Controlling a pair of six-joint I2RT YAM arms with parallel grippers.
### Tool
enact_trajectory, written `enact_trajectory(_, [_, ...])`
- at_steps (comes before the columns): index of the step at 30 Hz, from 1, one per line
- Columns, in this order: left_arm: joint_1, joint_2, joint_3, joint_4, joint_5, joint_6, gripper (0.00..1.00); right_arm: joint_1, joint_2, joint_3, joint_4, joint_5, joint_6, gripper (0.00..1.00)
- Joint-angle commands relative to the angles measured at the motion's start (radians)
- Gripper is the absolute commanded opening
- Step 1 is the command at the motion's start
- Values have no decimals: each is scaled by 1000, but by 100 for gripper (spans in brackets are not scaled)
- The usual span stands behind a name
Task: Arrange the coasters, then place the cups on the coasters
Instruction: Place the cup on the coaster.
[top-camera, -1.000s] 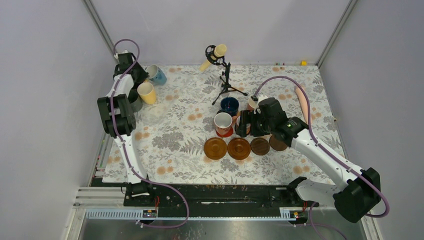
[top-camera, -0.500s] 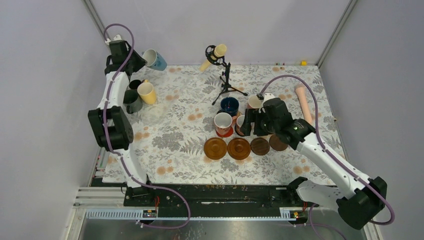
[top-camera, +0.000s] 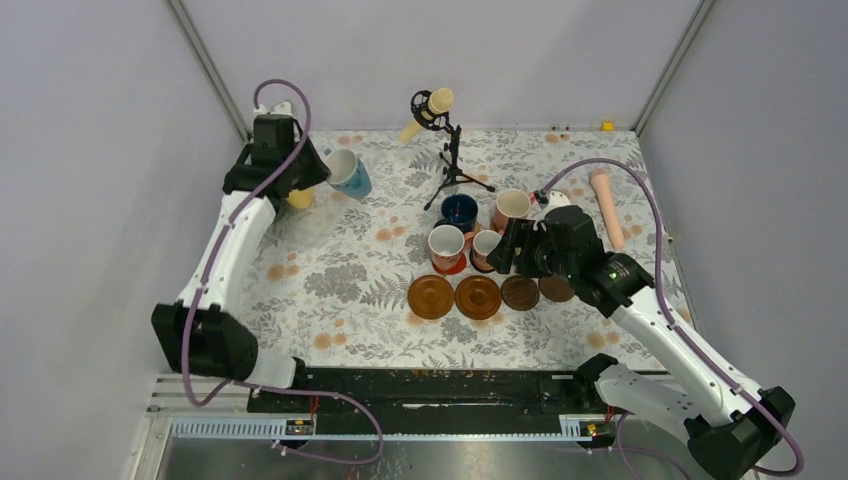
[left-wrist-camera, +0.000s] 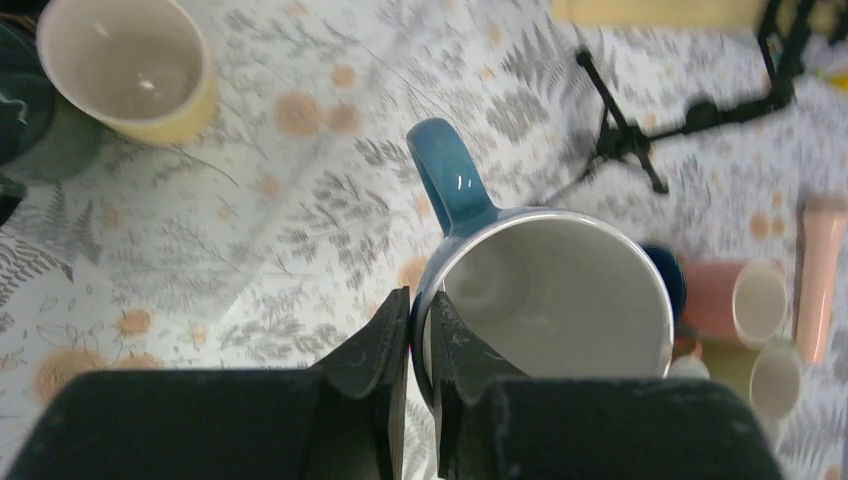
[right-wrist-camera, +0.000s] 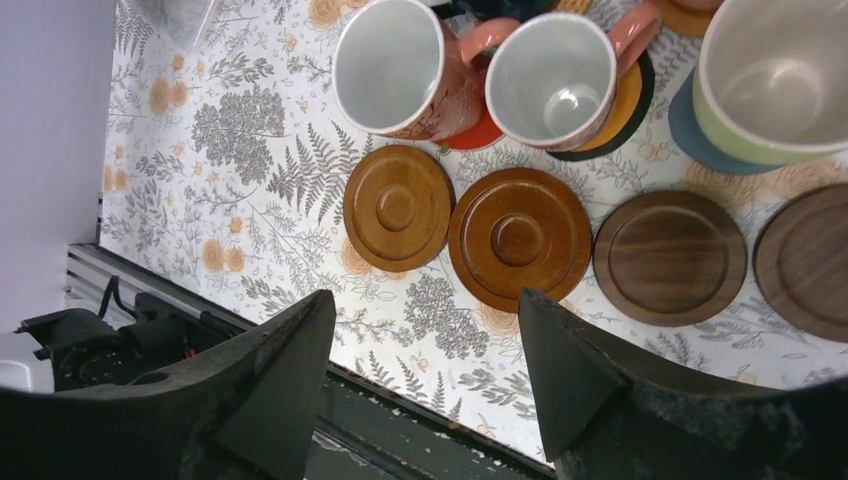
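My left gripper (top-camera: 328, 172) is shut on the rim of a light blue cup (top-camera: 351, 174), which hangs tilted above the back left of the table. In the left wrist view the fingers (left-wrist-camera: 420, 312) pinch that cup's wall (left-wrist-camera: 560, 290) beside its handle. My right gripper (right-wrist-camera: 425, 305) is open and empty above a row of several wooden coasters (right-wrist-camera: 519, 238). Beyond them stand a pink patterned cup (right-wrist-camera: 390, 65) on a red coaster, a pink cup (right-wrist-camera: 552, 78) on the black-rimmed orange coaster, and a pale green cup (right-wrist-camera: 770, 80) on a grey-blue one.
A yellow cup (left-wrist-camera: 135, 65) and a dark green cup (left-wrist-camera: 30, 140) stay at the back left. A navy cup (top-camera: 459, 211) and another pink cup (top-camera: 512, 207) stand behind the row. A microphone on a black stand (top-camera: 447, 160) and a pink cylinder (top-camera: 607, 205) occupy the back.
The left arm has carried the blue cup from the back left corner towards the middle. The right gripper has risen a little, with hardly any sideways movement, its jaws slightly narrower.
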Motion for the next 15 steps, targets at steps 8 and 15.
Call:
enact_trajectory(8, [-253, -367, -256, -142, -163, 152, 0, 175, 86, 25, 96, 23, 182, 70])
enact_trajectory(15, [-319, -506, -385, -175, -166, 152, 0, 334, 267, 177, 113, 118, 243, 72])
